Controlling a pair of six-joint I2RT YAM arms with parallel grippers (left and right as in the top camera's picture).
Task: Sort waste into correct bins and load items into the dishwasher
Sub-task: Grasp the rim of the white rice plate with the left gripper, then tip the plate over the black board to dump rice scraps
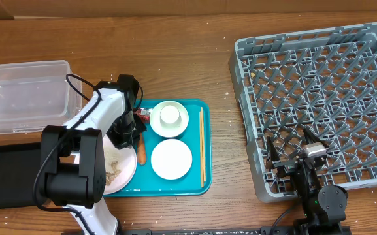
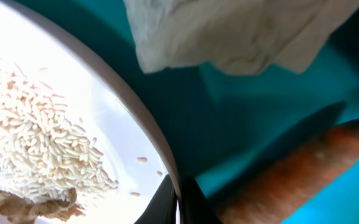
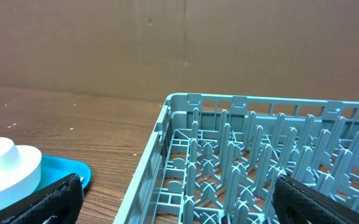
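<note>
My left gripper (image 1: pixel 127 136) (image 2: pixel 179 202) is shut on the rim of the pale pink plate (image 1: pixel 117 171) (image 2: pixel 104 93), one finger on each side. Rice grains (image 2: pixel 36 149) and brown scraps lie on the plate. The crumpled white napkin (image 2: pixel 229 31) and the orange carrot stick (image 1: pixel 141 154) (image 2: pixel 291 180) lie beside the plate on the teal tray (image 1: pixel 195 186). A red sauce packet (image 1: pixel 144 114) shows by the arm. The white bowl (image 1: pixel 169 118) holds the tiny cup. The other white bowl (image 1: pixel 171 158) and chopsticks (image 1: pixel 202 147) are on the tray. My right gripper (image 1: pixel 300 158) (image 3: pixel 182 208) is open and empty over the grey dish rack (image 1: pixel 319 98) (image 3: pixel 260 162).
The clear plastic tub (image 1: pixel 21 94) stands at the far left. The flat black tray (image 1: pixel 5 176) lies in front of it. The dish rack fills the right side. Bare wooden table lies between the teal tray and the rack.
</note>
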